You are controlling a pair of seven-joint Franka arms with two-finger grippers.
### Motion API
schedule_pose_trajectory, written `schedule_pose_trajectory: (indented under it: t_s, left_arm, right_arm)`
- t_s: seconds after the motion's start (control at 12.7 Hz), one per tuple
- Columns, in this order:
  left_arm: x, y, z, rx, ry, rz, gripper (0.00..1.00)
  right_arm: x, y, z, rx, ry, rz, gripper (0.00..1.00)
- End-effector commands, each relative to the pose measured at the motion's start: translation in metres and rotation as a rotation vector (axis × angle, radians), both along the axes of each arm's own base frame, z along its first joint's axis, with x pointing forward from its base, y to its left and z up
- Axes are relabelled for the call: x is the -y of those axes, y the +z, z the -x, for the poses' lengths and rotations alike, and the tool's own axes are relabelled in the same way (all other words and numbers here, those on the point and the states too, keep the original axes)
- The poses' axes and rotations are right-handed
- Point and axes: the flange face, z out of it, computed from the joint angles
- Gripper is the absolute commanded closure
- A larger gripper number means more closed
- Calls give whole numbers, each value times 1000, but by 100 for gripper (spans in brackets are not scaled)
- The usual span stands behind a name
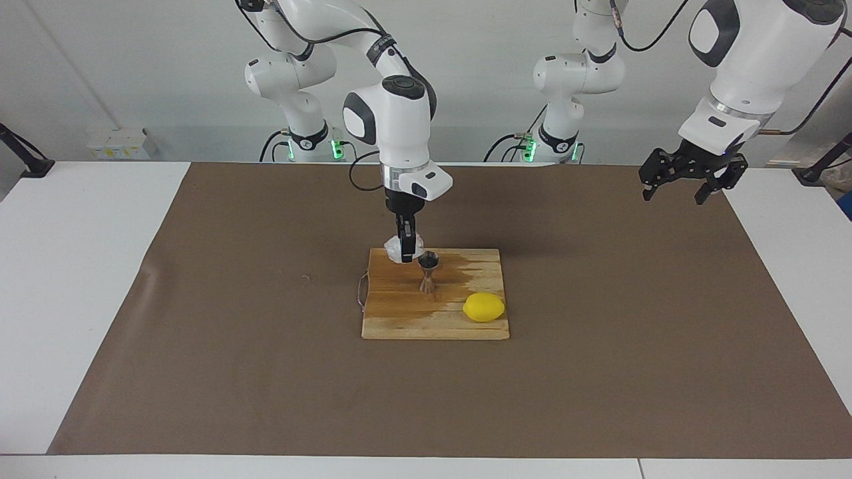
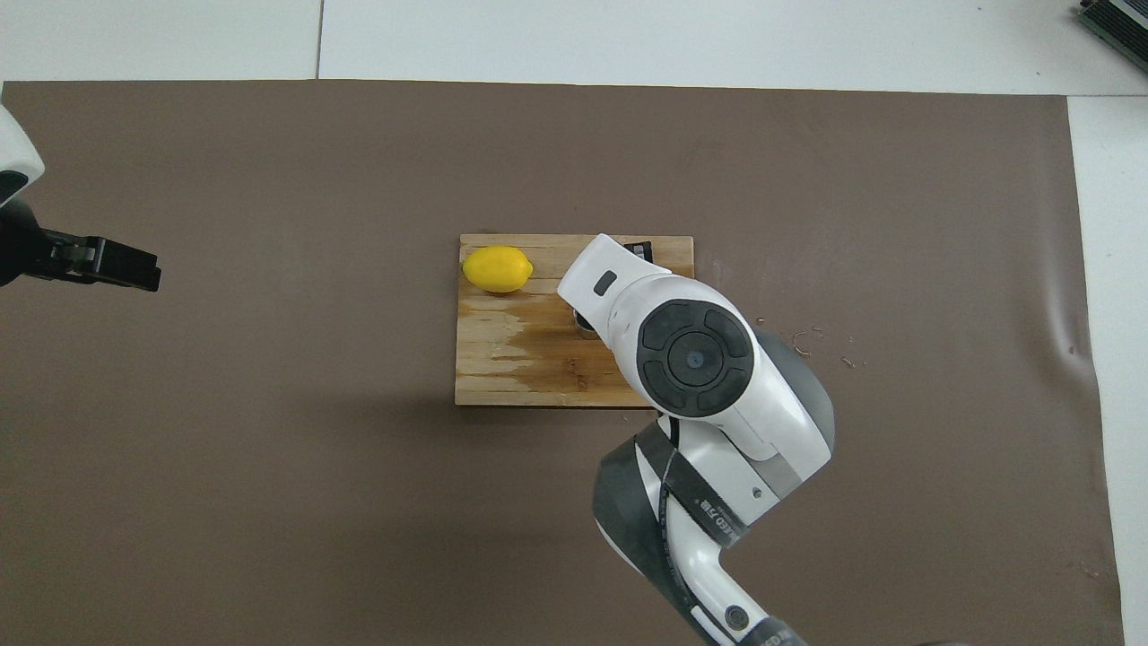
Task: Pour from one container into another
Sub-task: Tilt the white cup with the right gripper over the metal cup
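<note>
The right arm reaches out over the middle of the worktop, its wrist turned straight down, and its pincer (image 1: 406, 251) points downward with the fingertips pressed on a clear cup (image 1: 398, 248). The left arm waits raised at its own end of the worktop, wrist angled down, its pincer (image 1: 673, 195) hanging in the air with fingers spread apart
</note>
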Motion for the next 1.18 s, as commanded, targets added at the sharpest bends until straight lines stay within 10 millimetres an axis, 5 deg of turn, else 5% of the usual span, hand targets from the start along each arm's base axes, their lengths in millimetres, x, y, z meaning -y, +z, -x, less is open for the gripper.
schedule_pose_trajectory:
  t_s: [0.0, 0.71, 1.1]
  left_arm:
    - [-1, 2, 7, -5, 9, -9, 0]
    - [0, 2, 7, -5, 8, -9, 0]
    - [-1, 2, 7, -7, 9, -9, 0]
  right_arm:
    - [-4, 2, -1, 24, 1, 16, 99]
    - [1, 1, -8, -1, -26, -93, 99]
    - [39, 2, -29, -94, -28, -261, 99]
